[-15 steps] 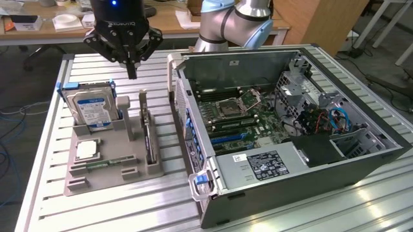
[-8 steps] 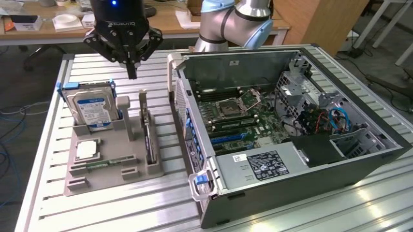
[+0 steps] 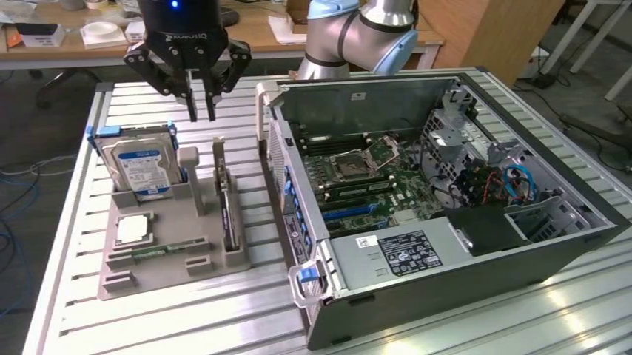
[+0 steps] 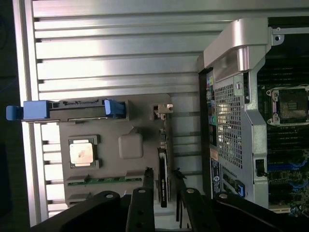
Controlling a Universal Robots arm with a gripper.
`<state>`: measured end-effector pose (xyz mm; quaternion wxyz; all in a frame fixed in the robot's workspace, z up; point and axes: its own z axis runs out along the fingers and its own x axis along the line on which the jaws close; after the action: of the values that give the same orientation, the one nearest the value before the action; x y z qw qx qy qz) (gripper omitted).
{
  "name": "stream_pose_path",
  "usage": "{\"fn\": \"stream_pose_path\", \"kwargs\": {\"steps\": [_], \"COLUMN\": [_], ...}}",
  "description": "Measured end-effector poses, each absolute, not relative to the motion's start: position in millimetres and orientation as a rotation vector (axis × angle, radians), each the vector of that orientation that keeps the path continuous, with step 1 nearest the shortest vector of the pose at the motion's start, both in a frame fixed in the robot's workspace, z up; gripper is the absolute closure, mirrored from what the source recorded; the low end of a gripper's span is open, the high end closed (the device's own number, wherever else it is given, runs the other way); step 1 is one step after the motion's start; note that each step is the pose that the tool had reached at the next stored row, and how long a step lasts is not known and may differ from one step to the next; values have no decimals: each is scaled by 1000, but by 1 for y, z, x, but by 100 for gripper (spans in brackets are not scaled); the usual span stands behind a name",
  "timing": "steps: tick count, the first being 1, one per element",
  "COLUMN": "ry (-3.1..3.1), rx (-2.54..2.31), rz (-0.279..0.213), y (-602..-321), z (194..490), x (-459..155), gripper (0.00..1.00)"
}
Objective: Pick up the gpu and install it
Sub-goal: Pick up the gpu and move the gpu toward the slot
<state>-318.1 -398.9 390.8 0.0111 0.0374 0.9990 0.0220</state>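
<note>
The gpu [image 3: 227, 214] stands on edge in the grey holder [image 3: 158, 248] — thin, stiff, light, likely fragile; best pinched across its top edge. The end effector [image 3: 203, 117] hangs above, narrowly parted, empty.

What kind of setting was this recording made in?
Probably a robotics lab bench set up for PC assembly: an open computer case with motherboard exposed, a grey fixture tray holding a hard drive, on a slatted aluminium table, cluttered desks behind.
</note>
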Motion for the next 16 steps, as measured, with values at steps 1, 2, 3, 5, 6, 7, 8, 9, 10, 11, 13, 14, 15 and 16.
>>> {"fn": "stream_pose_path", "kwargs": {"steps": [1, 2, 3, 5, 6, 7, 8, 9, 10, 11, 13, 14, 15, 16], "ry": [3116, 3116, 3116, 3116, 3116, 3117, 3117, 3117, 3117, 3117, 3117, 3118, 3119, 3120], "rx": [117, 117, 117, 117, 117, 116, 114, 113, 111, 108, 97, 84, 72, 59], "rz": [69, 69, 69, 69, 69, 69, 69, 69, 69, 69, 69, 69, 69, 69], "y": [-399, -399, -399, -399, -399, -399, -400, -400, -400, -401, -402, -402, -402, -402], "z": [391, 391, 391, 391, 391, 391, 391, 391, 391, 391, 391, 391, 391, 390], "x": [-318, -318, -318, -318, -318, -318, -318, -319, -319, -319, -319, -319, -319, -319], "gripper": [71, 71, 65, 59, 53, 53, 53, 52, 52, 52, 45, 45, 45, 45]}}
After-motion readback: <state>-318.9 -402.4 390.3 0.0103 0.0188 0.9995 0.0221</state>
